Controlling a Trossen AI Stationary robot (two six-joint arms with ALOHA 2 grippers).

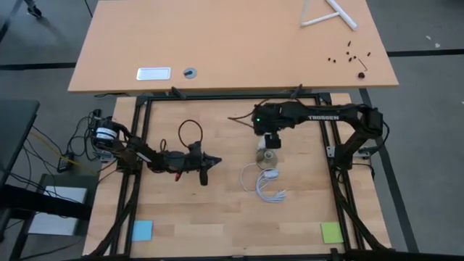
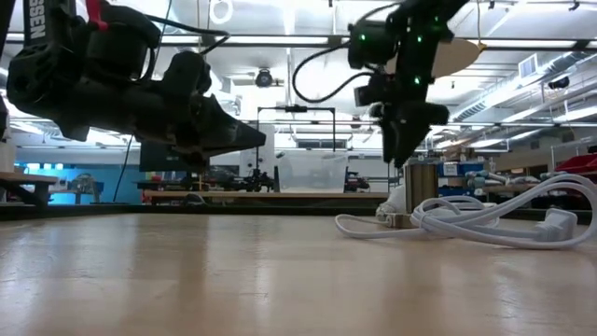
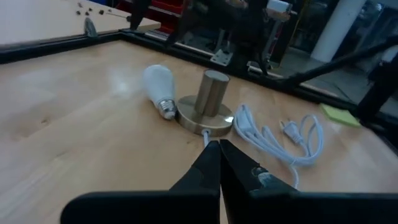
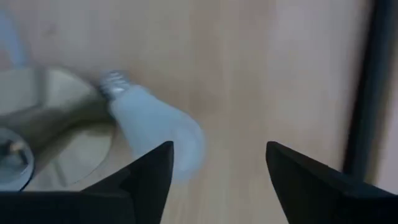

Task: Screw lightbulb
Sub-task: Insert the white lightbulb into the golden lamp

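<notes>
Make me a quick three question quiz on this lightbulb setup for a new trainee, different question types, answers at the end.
1. True or false: the lightbulb is already screwed into the socket.
2. Multiple choice: the right gripper is A) shut on the bulb, B) open above the bulb, C) holding the white cord.
3. Fill in: the left gripper has its fingers ____.

Key: 1 false, it lies on its side on the table, screw base toward the socket's base. 2 B. 3 shut.

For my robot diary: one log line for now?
bulb: lying by socket | right gripper: open above bulb | left gripper: shut, waiting
</notes>
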